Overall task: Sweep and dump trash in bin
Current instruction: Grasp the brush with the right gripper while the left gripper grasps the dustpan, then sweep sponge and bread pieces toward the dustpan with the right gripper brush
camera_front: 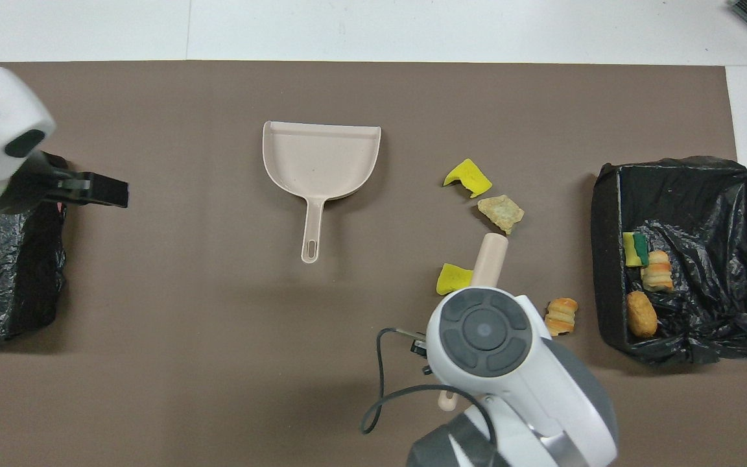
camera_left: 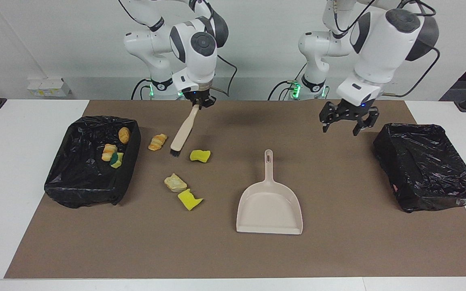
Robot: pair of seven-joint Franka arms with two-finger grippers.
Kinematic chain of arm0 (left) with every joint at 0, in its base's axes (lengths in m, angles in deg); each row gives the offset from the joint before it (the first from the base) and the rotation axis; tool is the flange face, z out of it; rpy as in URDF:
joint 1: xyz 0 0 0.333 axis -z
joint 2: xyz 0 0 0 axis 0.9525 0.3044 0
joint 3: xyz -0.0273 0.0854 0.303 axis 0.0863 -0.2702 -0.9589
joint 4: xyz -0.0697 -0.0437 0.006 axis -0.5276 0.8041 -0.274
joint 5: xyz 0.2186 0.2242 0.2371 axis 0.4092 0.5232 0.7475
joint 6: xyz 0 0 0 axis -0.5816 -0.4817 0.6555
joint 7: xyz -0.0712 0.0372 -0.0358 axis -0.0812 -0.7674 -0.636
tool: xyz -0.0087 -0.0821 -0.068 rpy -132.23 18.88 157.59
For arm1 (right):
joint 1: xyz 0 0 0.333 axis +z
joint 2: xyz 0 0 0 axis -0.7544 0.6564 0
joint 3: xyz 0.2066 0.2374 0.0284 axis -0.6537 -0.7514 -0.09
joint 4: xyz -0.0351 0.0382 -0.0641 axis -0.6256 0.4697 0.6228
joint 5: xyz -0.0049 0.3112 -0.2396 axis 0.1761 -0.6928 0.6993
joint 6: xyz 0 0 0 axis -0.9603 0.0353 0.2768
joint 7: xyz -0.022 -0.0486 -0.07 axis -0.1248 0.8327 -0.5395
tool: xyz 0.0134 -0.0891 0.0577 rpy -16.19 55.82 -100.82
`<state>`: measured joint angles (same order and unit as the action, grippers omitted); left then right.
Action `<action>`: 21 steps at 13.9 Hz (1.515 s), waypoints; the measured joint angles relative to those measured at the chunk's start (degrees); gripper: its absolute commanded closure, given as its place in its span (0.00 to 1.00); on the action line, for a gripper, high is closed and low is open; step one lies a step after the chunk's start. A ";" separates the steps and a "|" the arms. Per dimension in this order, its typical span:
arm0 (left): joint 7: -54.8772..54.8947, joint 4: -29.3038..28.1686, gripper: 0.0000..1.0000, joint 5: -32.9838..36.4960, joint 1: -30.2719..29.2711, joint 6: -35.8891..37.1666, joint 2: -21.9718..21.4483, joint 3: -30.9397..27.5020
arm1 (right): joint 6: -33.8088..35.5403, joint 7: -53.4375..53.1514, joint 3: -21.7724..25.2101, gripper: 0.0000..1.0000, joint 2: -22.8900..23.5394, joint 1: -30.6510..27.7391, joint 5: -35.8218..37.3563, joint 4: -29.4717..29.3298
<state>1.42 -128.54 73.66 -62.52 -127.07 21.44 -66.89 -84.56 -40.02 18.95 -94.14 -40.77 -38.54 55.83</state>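
Starting at the right arm's end of the table, I have the black-bag-lined bin with three scraps already lying in it: a tan pastry lump, a striped orange roll and a yellow-and-green sponge chunk.

On the brown paper mat beside that bin, four scraps of trash are still loose: a striped pastry piece closest to the bin, a pale crusty bread chunk, a bright yellow sponge wedge touching it, and a second yellow sponge piece just beside the brush head.

My right gripper is clamped on the top of the handle of the light wooden hand brush, which tilts down so its dark bristles sit at the mat among the scraps (a sensible angle for pushing them sideways, I judge).

Next comes the cream plastic dustpan, lying flat with its handle pointing toward the robots and its open lip away from them, well apart from the trash. I expect it needs lifting or turning before anything can be swept in.

The left gripper moves with fingers spread over the mat, between the dustpan and a second black-lined bin, probably heading for the dustpan handle.
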 measured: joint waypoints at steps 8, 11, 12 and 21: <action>-11.80 -5.73 0.00 -0.13 13.96 -17.46 14.08 0.02 | 2.56 1.91 -0.12 1.00 -7.06 -2.81 7.56 10.70; -14.65 -5.90 0.00 -0.13 13.94 -20.75 15.77 -0.27 | 2.28 1.62 -0.39 1.00 -7.04 -2.73 7.60 14.22; -14.88 -5.90 0.00 -0.13 13.94 -21.37 16.14 -0.27 | 2.28 1.09 -0.59 1.00 -7.04 -2.44 7.60 14.89; -15.01 -7.02 0.87 -0.10 14.03 -21.52 16.43 -0.23 | -9.34 -0.23 -1.17 1.00 0.16 -1.68 7.59 10.84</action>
<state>-13.59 -135.56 73.56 -48.48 -148.59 37.87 -67.12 -93.90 -40.25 17.78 -93.98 -42.44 -30.94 66.67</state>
